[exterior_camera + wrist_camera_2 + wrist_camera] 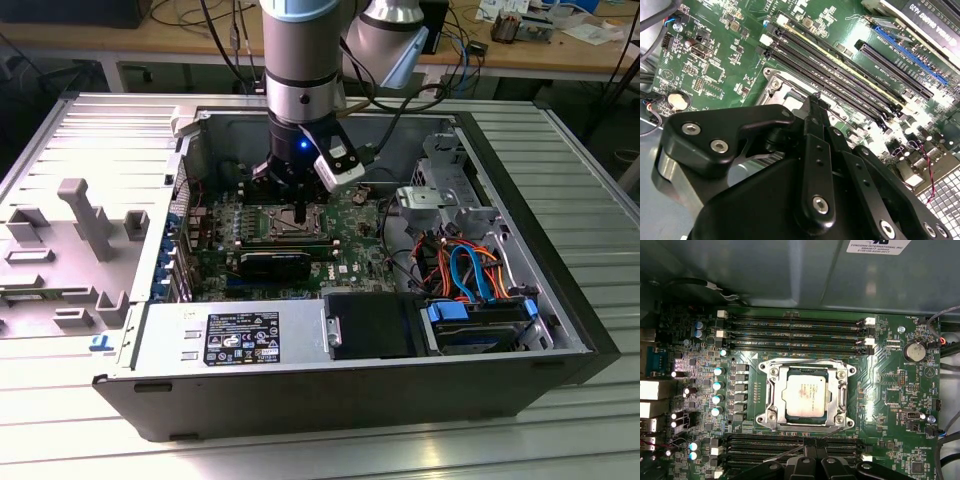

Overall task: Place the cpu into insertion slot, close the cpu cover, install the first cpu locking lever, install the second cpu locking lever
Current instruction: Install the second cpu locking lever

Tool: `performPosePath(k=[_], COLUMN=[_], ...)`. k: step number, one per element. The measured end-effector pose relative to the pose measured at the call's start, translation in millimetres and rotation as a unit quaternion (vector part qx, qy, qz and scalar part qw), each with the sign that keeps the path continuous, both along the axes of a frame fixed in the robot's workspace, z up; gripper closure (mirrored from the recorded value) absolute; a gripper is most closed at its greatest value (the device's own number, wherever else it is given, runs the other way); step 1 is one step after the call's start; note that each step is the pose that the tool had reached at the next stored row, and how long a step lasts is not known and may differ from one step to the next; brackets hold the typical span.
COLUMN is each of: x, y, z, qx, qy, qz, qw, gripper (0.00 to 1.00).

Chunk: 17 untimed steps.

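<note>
Gripper (302, 214): I hover low over the motherboard (900, 390), my fingers (812, 117) pressed together, gripping nothing.
CPU (806, 395): seated flat in the insertion slot (832, 412), silver top showing.
CPU cover (842, 392): lying down around the chip.
Memory slots (795, 332): flanking the socket on both sides.

Cpu (805, 395) in insertion slot (771, 416), under cpu cover (842, 396), between memory slots (795, 325)
</note>
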<state>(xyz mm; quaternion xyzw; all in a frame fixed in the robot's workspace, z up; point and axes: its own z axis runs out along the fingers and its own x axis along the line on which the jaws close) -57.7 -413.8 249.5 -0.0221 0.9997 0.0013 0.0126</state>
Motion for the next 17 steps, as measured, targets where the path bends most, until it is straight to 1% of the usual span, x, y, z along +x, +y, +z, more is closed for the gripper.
performPosePath(k=[5,6,8,9,10,11,12,13,15,16,17], x=[0.0,-0.1,0.0,0.0,0.0,0.0,0.0,-0.3,-0.7,-1.5,-2.1], y=[0.0,0.0,0.0,0.0,-0.5,-1.2,-2.1,-3.8,-4.0,-4.0,-4.2], z=[-0.1,-0.2,-0.2,-0.2,-0.2,-0.2,-0.2,-0.3,-0.4,-0.4,-0.3], qx=[0.0001,0.0002,0.0007,0.0025,0.0033,0.0033,0.0033,0.0032,0.0026,0.0005,-0.0006], qy=[0.0001,0.0009,0.0039,0.0087,0.0126,0.0137,0.0139,0.0140,0.0141,0.0143,0.0153], qz=[0.000,0.000,0.001,0.002,0.003,0.004,0.005,0.010,0.023,0.030,0.032], qw=[1.0000,1.0000,1.0000,1.0000,0.9999,0.9999,0.9999,0.9999,0.9996,0.9994,0.9994], gripper=[0.89,0.89,0.89,0.89,0.89,0.89,0.89,0.89,0.89,0.89,0.89])
